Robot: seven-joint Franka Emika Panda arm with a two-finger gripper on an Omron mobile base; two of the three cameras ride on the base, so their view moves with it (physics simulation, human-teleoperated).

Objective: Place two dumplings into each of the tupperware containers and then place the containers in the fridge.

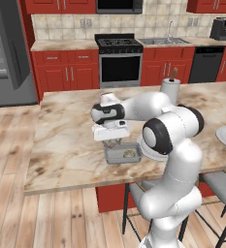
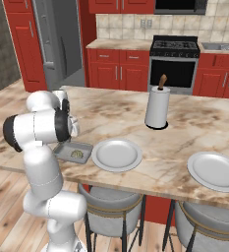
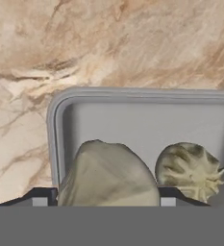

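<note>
Two dumplings lie before you: one dumpling (image 3: 108,175) sits between your gripper's (image 3: 107,196) fingertips (image 3: 42,196), jaws clamped on it above the tupperware container (image 3: 132,115); right of the jaws, the second dumpling (image 3: 190,170) rests on the container's floor.

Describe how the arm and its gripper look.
The arm is built of glossy white rounded segments with dark, nearly black bands at the joints. The hand is a white boxy block. The gripper has two small dark finger tips, each with a lighter grey patch. No cables or markings show.
</note>
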